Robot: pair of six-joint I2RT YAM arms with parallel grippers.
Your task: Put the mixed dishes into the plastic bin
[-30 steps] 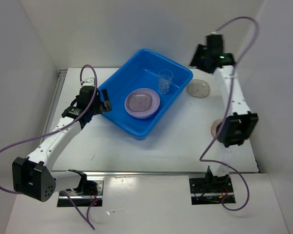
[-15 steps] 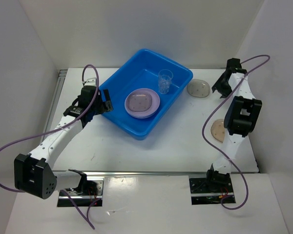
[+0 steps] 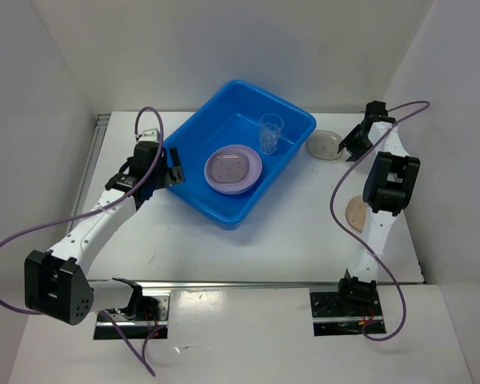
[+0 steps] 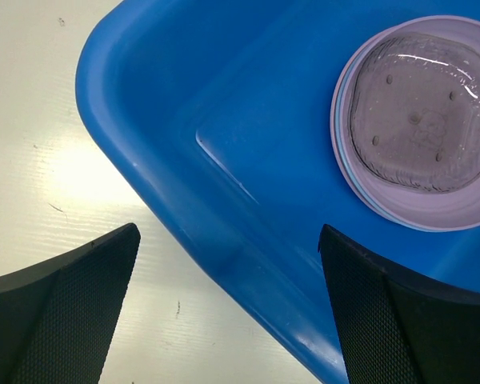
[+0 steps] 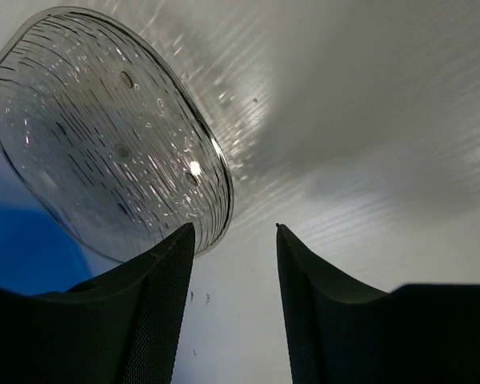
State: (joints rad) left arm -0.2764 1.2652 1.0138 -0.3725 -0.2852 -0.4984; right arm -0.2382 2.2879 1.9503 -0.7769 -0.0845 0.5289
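Observation:
The blue plastic bin (image 3: 212, 132) stands at the table's middle. Inside lie a lavender plate stack (image 3: 250, 178) topped by a speckled translucent plate (image 3: 226, 167), and a clear ribbed cup (image 3: 270, 133). A speckled grey plate (image 3: 325, 145) rests on the table right of the bin. A tan plate (image 3: 355, 213) lies partly behind the right arm. My right gripper (image 3: 350, 146) is low beside the grey plate (image 5: 104, 128). It (image 5: 234, 232) is open, with the plate's rim just off the left fingertip, between the jaws. My left gripper (image 3: 166, 170) hangs open over the bin's left wall (image 4: 248, 264).
White walls enclose the table at the back and on both sides. The right arm's elbow (image 3: 390, 182) stands over the tan plate. A purple cable (image 3: 144, 120) loops above the left arm.
The right arm has swung from high at the back down to the table beside the grey plate. The left arm has hardly moved.

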